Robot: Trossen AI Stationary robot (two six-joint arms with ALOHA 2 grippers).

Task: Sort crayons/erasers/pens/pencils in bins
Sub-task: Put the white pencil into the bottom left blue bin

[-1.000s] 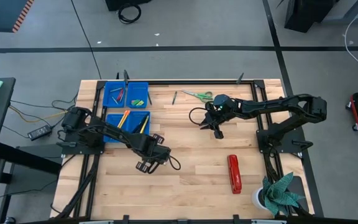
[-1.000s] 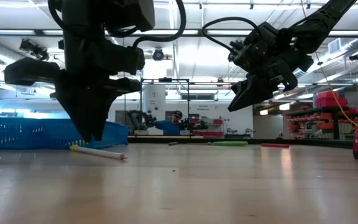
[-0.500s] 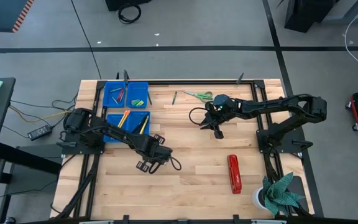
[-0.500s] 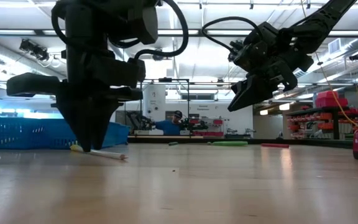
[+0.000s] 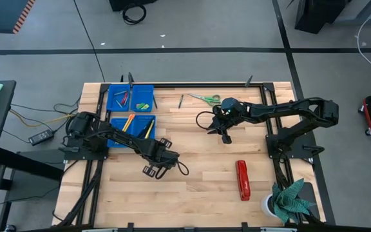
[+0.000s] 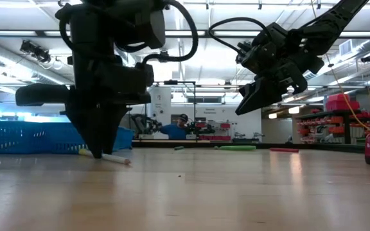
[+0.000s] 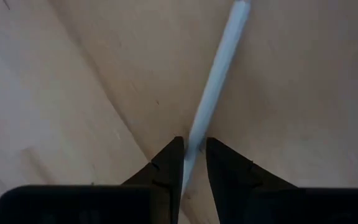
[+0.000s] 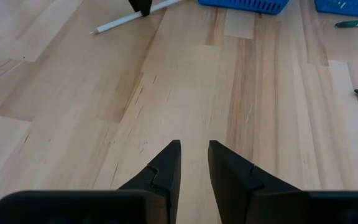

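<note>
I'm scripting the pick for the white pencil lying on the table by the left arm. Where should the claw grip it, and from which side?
Grip the white pencil across its thin shaft near the middle, coming straight down from above. It lies flat on the table, so only the two long sides are free. The left claw already straddles it that way, closer to one end.

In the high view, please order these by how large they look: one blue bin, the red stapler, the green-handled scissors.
1. Blue bin, clearly the largest.
2. Red stapler.
3. Green-handled scissors; similar in length to the stapler but much thinner, so this ranking is uncertain.
</note>
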